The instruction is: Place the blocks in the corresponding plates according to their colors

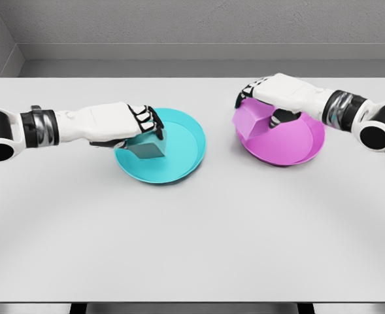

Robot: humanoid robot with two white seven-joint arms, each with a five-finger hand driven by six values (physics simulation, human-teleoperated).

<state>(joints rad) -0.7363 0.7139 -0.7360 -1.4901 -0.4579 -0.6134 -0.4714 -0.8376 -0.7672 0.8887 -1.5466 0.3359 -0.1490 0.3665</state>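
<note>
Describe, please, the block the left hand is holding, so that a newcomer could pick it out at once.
Start at the white table and find the cyan plate, left of the pink plate. At its left side, under the left hand, sits the cyan block. It matches its plate, while the other block is pink.

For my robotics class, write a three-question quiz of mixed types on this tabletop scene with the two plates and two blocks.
1. True or false: the left hand holds the cyan block over the cyan plate.
2. Multiple choice: the magenta block sits A) at the left edge of the magenta plate, under the right hand; B) on the bare table; C) in the cyan plate.
3. Fill in: both arms are coloured mainly ____.

Key: 1 true; 2 A; 3 white.
</note>
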